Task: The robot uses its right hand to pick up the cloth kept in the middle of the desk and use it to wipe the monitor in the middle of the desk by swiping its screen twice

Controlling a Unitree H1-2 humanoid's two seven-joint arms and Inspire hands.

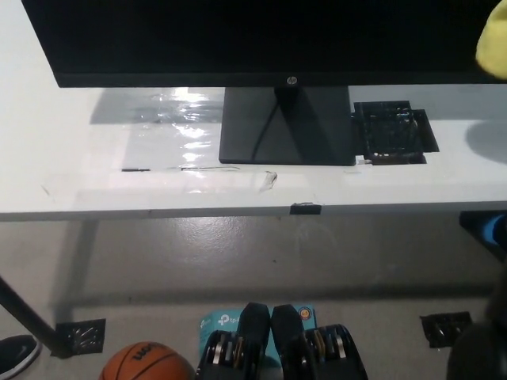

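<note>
Black right arm [478,360] only a blurred dark shape at the lower right corner, its upper reach passing out of view along the right edge, right hand out of frame, black left hand in view at the bottom centre

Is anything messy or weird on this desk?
A few things. A crinkled clear film lies on the desk left of the monitor's stand. A dark grid-like plate sits right of the stand. A basketball lies on the floor underneath. Nothing looks spilled.

A blurred black right arm [479,360] shows bottom right.
</note>
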